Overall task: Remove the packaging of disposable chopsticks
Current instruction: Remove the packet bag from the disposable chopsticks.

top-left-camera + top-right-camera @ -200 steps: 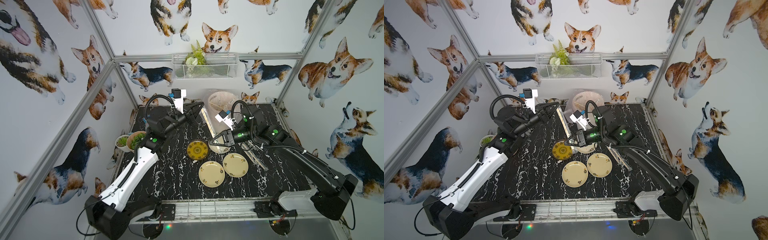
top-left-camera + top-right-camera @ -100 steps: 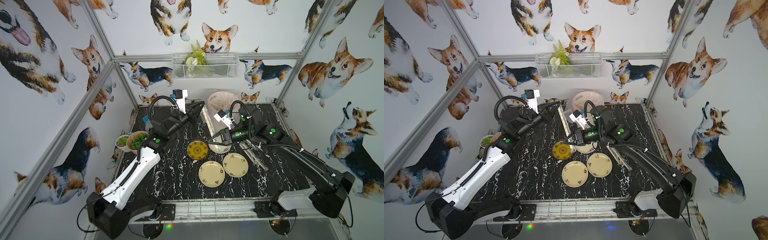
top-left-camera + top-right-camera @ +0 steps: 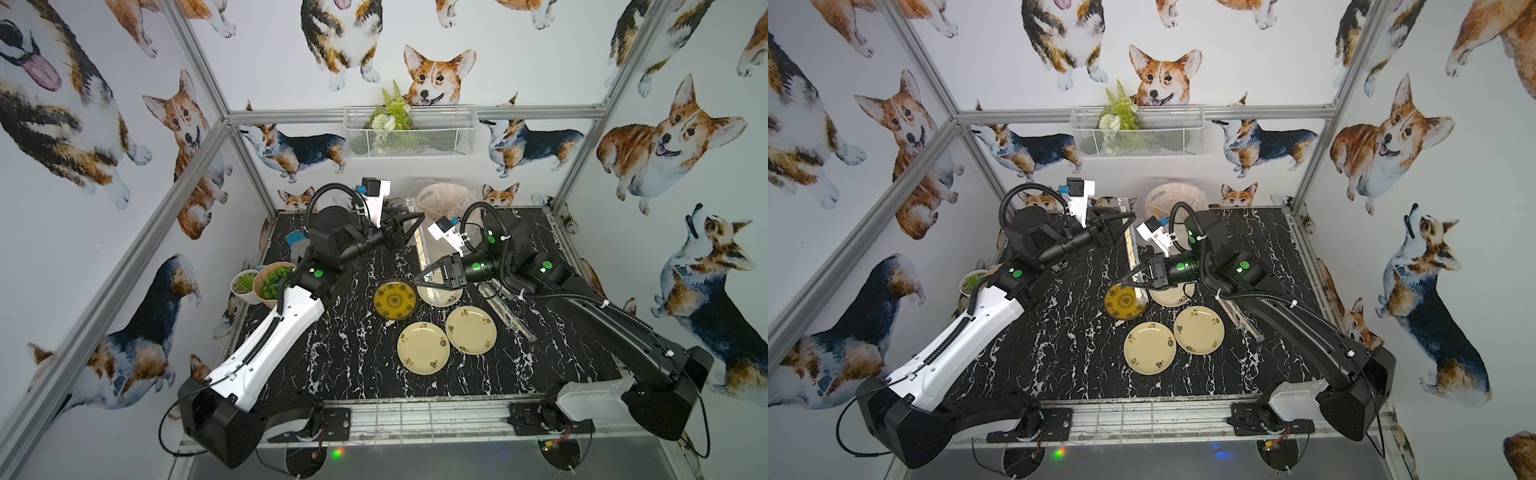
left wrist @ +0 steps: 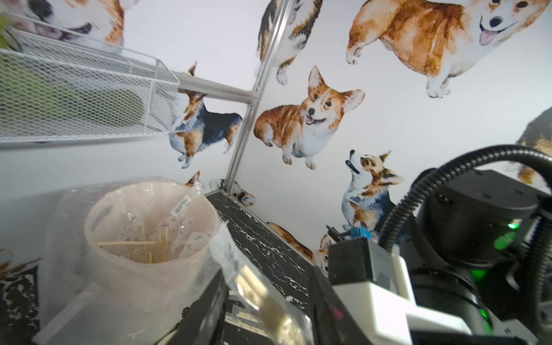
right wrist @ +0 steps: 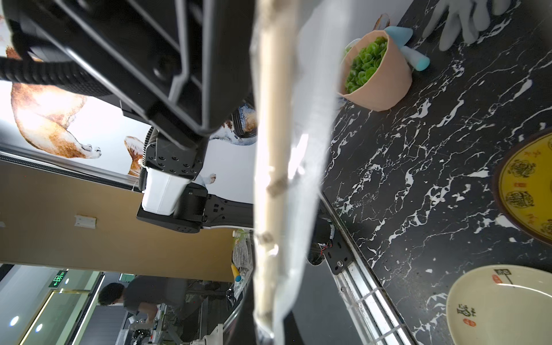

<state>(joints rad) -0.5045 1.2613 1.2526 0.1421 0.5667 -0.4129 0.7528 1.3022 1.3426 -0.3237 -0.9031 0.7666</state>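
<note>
Now, at the far left, two potted succulents (image 3: 272,280) stand at the table edge, as they stood before. Next comes the left gripper (image 3: 420,216), raised near the back of the black marble table (image 3: 353,361). One second ago its jaws were pressed together on the upper end of the packaging (image 3: 419,243). At this moment they stand apart, and the left wrist view shows the clear sleeve lying between the two black fingers (image 4: 206,310). Whether the sleeve touches a finger, I cannot tell. The left arm has also shifted a little toward the right arm since then.

The packaging, with the disposable chopsticks (image 5: 271,119) inside it, stays tilted in the air above the table. Its upper end is at the left gripper and its lower end is at the right gripper (image 3: 417,281). The right jaws are closed on this lower end, the same as one second ago. The gripper tip is almost at the same place, near the rim of the dark plate with yellow pattern (image 3: 395,301).

Behind, the bin (image 3: 446,197) with a clear liner holds bare sticks. Three cream plates (image 3: 423,348) lie near the dark plate, unmoved. At the right, more wrapped chopsticks (image 3: 505,309) lie on the table.
</note>
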